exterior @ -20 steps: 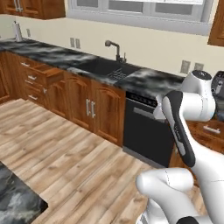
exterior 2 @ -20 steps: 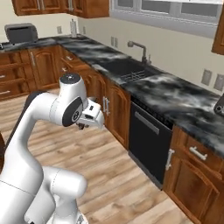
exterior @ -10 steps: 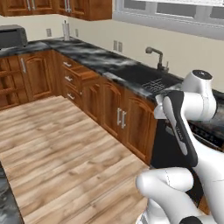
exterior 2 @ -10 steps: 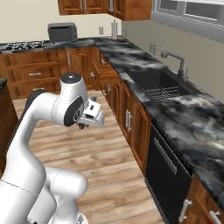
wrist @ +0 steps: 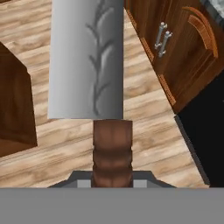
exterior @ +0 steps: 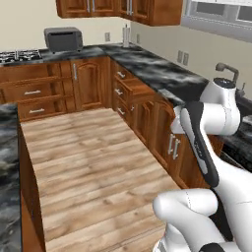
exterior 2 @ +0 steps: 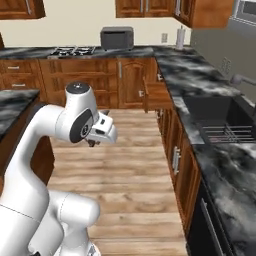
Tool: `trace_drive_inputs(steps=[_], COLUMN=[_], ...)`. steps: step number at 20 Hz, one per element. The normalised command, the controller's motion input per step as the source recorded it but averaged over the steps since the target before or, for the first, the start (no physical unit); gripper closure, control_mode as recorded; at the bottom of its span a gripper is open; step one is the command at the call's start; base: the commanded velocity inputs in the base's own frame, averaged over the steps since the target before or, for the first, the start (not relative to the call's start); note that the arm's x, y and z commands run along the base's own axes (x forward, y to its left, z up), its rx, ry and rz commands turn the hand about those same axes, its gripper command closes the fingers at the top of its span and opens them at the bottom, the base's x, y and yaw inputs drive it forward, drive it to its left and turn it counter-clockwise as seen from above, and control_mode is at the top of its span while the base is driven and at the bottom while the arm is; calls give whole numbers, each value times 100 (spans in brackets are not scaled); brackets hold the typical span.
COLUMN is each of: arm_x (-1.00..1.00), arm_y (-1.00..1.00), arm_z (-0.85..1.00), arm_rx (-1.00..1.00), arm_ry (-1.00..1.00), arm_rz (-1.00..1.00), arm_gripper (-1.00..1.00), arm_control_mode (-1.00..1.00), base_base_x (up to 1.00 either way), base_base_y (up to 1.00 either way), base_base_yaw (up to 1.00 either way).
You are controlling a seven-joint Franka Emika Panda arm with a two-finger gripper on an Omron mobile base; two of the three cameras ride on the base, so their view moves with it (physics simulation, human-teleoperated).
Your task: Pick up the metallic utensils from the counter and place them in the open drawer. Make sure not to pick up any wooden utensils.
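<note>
My gripper (wrist: 111, 183) is shut on the dark reddish handle of the cleaver (wrist: 85, 61), whose broad silver blade points away over the wooden floor. From the right base the gripper (exterior 2: 92, 143) hangs under the white hand, above the floor between the island and the cabinets. The counter (exterior 2: 14, 102), marbled stone on a brown base, lies to the left, and its edge (exterior: 7, 162) also shows on the left of the left base view. The open drawer (exterior 2: 152, 97) juts from the cabinet row near the corner; from the left base it (exterior: 132, 88) is ahead of the arm.
An L-shaped marbled worktop (exterior 2: 200, 80) runs along the back and right walls. It carries a toaster (exterior 2: 116, 37), a stove (exterior 2: 72, 50) and a sink (exterior 2: 220, 117). Wooden floor (exterior: 93, 162) lies open between island and cabinets.
The whole scene has swung in both base views, so the base has turned toward the cabinet corner. The arm keeps its pose with the cleaver in its grip.
</note>
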Motion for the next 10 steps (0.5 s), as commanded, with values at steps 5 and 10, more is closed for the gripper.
trace_drive_inputs(steps=[5,10], arm_x=[0,0], arm_y=[0,0], arm_z=[0,0], arm_rx=[0,0], arm_ry=[0,0], arm_rz=[0,0], arm_gripper=[100,100], arm_control_mode=[100,100], base_base_x=[85,89], base_base_y=[-78,-39], base_base_yaw=[39,19])
